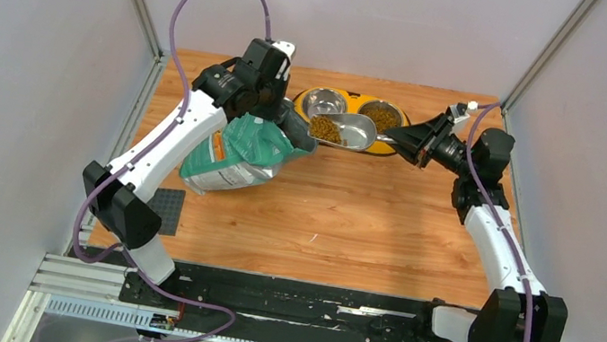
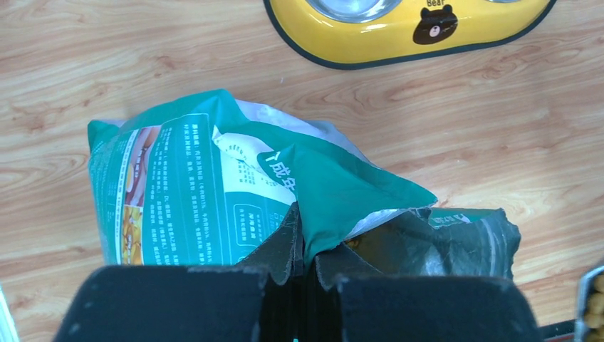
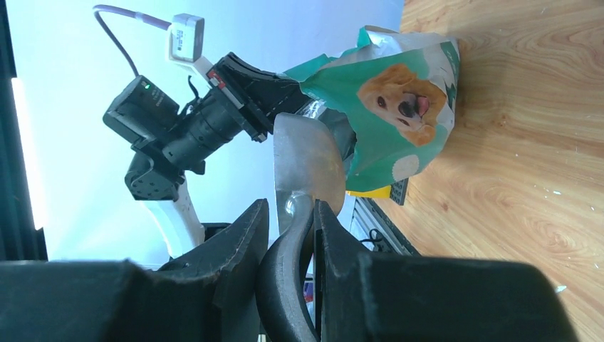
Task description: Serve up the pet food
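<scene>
**Top external view.** The left gripper was clamped fully shut on the open top edge of the teal pouch. The pouch leaned on the wooden table, its mouth turned toward the yellow feeder. The right gripper was closed partway, pinching the handle of the grey scoop and holding it over the feeder's near side. The pet food lay heaped in the end of the scoop just beside the pouch mouth. More kibble sat in the steel bowl nearer the right arm, and the other bowl showed shiny metal.

**Left wrist view.** The two fingers met on a fold of the pouch's crumpled rim, with no gap between them. The pouch's printed panel spread beyond them on the wood, and the feeder's front, bearing a bear emblem, ran along the top. A few pellets showed at the right edge, inside the scoop's corner.

**Right wrist view.** Both fingers pressed on the scoop's dark handle. The scoop's pale underside faced the camera, hiding its contents. Behind it stood the pouch face with its golden dog, held at the top by the left gripper.
</scene>
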Available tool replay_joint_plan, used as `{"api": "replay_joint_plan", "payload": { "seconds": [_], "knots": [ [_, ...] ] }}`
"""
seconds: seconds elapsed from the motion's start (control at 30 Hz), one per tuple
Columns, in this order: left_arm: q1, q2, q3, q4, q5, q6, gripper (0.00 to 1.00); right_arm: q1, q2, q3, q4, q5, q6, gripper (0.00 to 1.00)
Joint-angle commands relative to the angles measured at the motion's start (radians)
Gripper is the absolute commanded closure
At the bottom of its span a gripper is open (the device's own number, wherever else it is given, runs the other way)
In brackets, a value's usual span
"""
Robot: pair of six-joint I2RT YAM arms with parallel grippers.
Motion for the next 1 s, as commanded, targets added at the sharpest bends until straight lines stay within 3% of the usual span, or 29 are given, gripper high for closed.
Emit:
{"api": "replay_joint_plan", "payload": {
  "seconds": [0.0, 0.4, 0.77, 0.97],
  "knots": [
    [0.051, -0.090, -0.021, 0.078, -0.064, 0.024, 1.00, -0.014, 0.011, 0.053, 0.106, -0.034, 0.063, 1.00],
    [0.114, -0.144, -0.097, 0.115, -0.014, 0.008, 1.00, -0.094, 0.165, 0.145, 0.112, -0.010, 0.027, 1.00],
    [0.120, -0.127, -0.090, 0.118, 0.022, 0.014, 1.00, -0.093, 0.456, 0.283, 0.164, 0.057, -0.063, 1.00],
    [0.120, -0.118, -0.088, 0.119, 0.053, 0.011, 1.00, -0.068, 0.577, 0.456, 0.007, 0.178, -0.233, 1.00]
  ]
}}
